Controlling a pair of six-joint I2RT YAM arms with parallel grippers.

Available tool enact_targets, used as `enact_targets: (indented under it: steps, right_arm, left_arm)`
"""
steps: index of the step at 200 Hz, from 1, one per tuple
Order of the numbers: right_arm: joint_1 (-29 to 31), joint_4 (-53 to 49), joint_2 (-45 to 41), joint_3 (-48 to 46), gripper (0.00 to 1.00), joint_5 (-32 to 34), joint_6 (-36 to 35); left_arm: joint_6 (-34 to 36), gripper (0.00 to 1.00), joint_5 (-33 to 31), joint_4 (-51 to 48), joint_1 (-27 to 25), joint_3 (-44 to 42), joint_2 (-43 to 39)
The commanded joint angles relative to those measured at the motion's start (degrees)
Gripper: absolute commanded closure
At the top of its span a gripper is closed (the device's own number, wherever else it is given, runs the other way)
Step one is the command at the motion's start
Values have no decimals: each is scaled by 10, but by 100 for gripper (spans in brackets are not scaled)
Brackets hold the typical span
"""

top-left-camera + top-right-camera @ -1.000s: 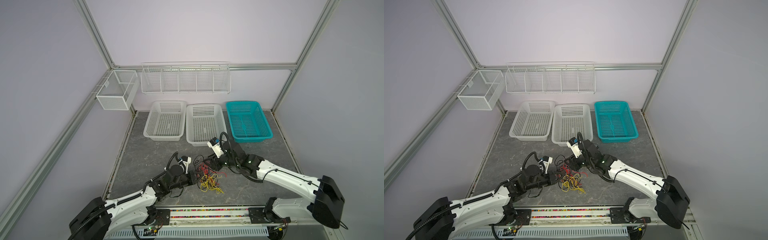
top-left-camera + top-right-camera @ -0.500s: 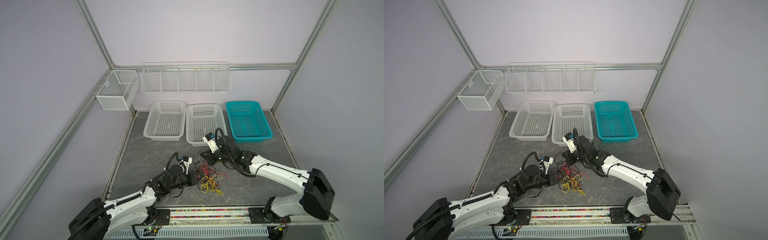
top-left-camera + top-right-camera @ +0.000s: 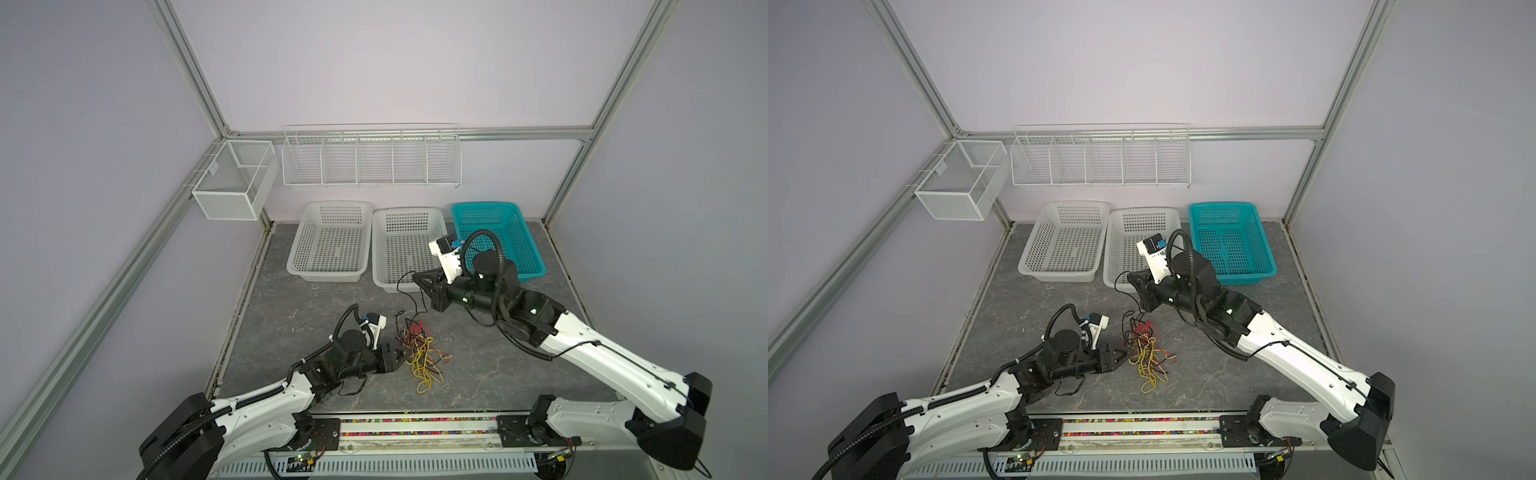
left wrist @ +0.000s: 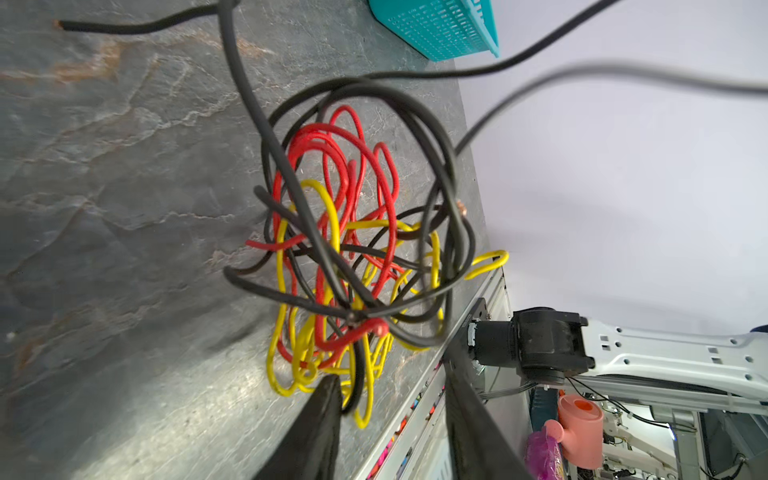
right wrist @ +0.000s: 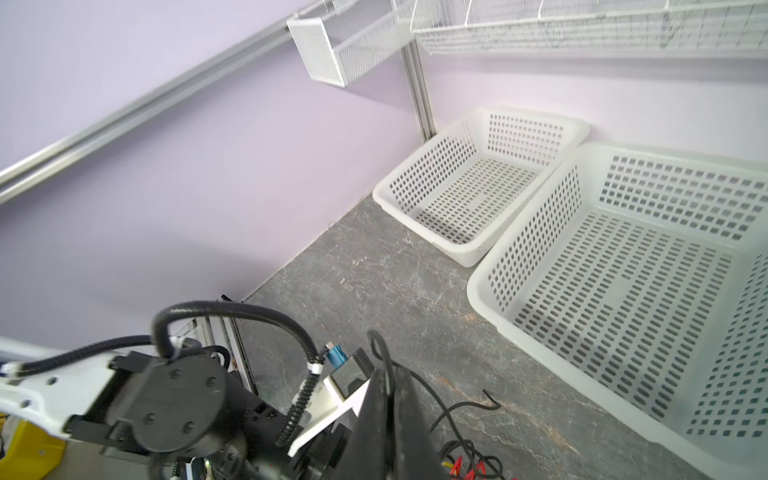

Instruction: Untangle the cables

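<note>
The cables (image 3: 419, 353) lie as one tangle of black, red and yellow wires on the grey table, in both top views (image 3: 1148, 353). My left gripper (image 3: 400, 356) sits low right beside the tangle, open. In the left wrist view the tangle (image 4: 357, 249) lies just ahead of this gripper (image 4: 390, 374), and one black loop touches a finger (image 4: 328, 399). My right gripper (image 3: 417, 279) hangs above the table near the middle basket, shut on a black cable (image 3: 400, 287) that droops back into the tangle. The right wrist view shows that cable (image 5: 384, 353) pinched at the gripper's (image 5: 385, 374) tips.
Two white baskets (image 3: 332, 241) (image 3: 409, 245) and a teal basket (image 3: 498, 237) stand in a row at the back. A wire rack (image 3: 370, 158) and a mesh box (image 3: 232, 183) hang on the walls. The table's front rail (image 3: 415, 422) runs in front of the tangle.
The right gripper shut on a black cable and rose back toward the baskets, drawing it out of the tangle. The left gripper opened beside the tangle.
</note>
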Motion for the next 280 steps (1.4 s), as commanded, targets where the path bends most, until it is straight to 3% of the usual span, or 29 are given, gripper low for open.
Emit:
enact_targets:
  steps: [1,55,105,129,149,215,245,280]
  right_arm:
    - [3,-35,-19,32,93,-5,-17]
    - [3,-90,-53,124,93,-2,-33]
    - [2,-156,-49,217,93,-8,-50]
    - [2,-167,-44,238,93,-16,-45]
    - [2,-186,-31,266,93,-14,-48]
    - [2,-264,22,372,93,10,-78]
    - [2,-241,0,290,93,36,-70]
    - [2,-190,-59,152,93,38,-40]
  left_arm:
    - [12,57,4,24,2,-8,16]
    - [20,57,12,52,2,-8,62]
    - [31,72,1,58,2,-13,72]
    - [27,72,5,84,1,-17,74]
    - [23,64,14,103,2,-19,70]
    - [12,22,21,106,1,-23,12]
    - [4,14,27,119,2,-27,-2]
    - [2,13,39,144,2,-24,22]
